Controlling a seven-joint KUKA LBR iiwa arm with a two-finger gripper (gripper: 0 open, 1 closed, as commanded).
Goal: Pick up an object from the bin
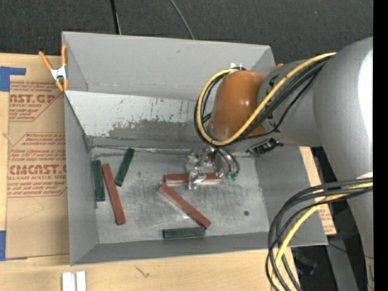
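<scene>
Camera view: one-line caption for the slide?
Gripper at a short red-brown bar in the grey bin, other bars scattered around.

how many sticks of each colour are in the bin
red-brown sticks: 3
dark green sticks: 3
total: 6

The thing under the pincer point(200, 177) was 1 short reddish-brown bar point(177, 179), flat and straight-edged. It lay on the floor of the bin point(245, 190), a little right of the middle. It ran nearly level across the view, with its left end bare and its middle hidden beneath the pincer. Its left end sat just above the upper end of a longer reddish-brown bar point(187, 206), which slanted down to the right. Whether the 2 touched could not be told.
</scene>
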